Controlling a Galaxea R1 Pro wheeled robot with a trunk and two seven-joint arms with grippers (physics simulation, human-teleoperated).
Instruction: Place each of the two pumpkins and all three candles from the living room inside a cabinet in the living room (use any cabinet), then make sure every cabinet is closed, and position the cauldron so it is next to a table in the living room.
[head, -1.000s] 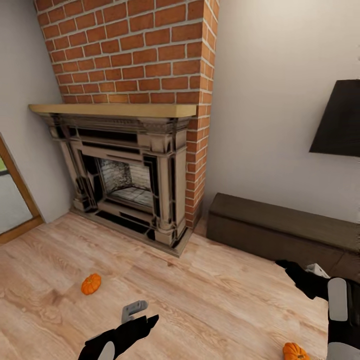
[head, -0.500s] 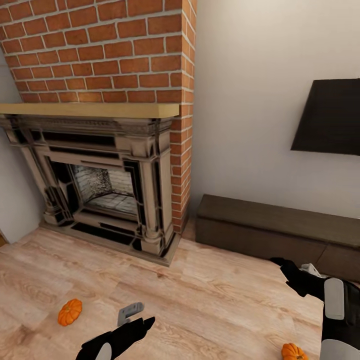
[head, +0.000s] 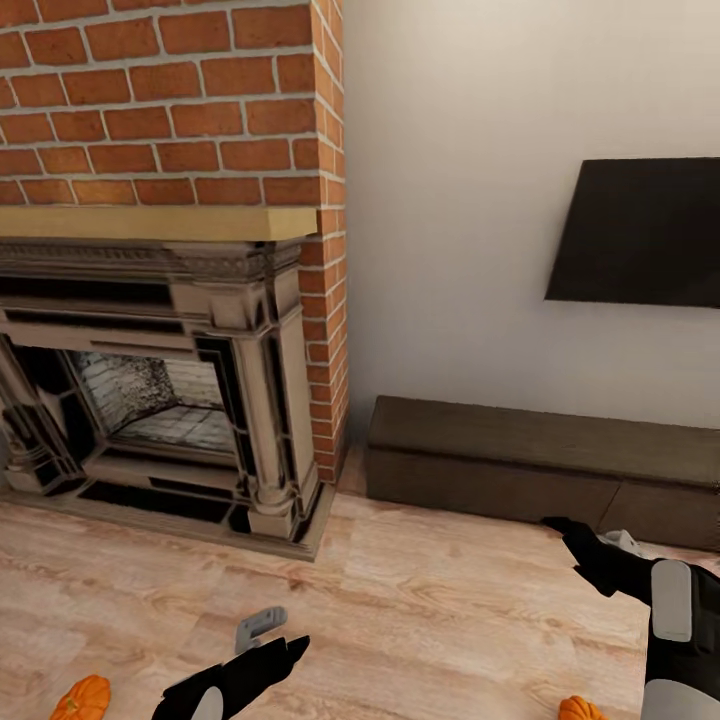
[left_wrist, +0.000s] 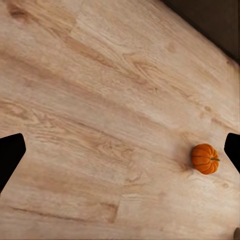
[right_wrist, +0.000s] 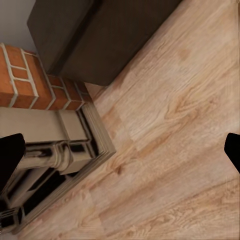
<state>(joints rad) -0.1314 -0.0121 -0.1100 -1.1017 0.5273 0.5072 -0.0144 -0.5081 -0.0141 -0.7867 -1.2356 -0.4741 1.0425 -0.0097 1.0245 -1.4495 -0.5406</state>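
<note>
Head view: the left pincer (head: 262, 650) at lower centre-left and the right pincer (head: 585, 545) at lower right both look spread wide and empty, touching nothing. One pumpkin (head: 82, 697) lies on the wooden floor (head: 420, 600) at bottom left, another pumpkin (head: 581, 708) at bottom right. The dark cabinet (head: 520, 465) stands shut against the wall, right of the brick fireplace (head: 160, 380).

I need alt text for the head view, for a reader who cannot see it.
A long, low, dark-brown wooden cabinet stands closed against a pale wall, right of a red brick fireplace. Two small orange ribbed pumpkins lie on the light wooden floor, beside the robot's black grippers.
</note>
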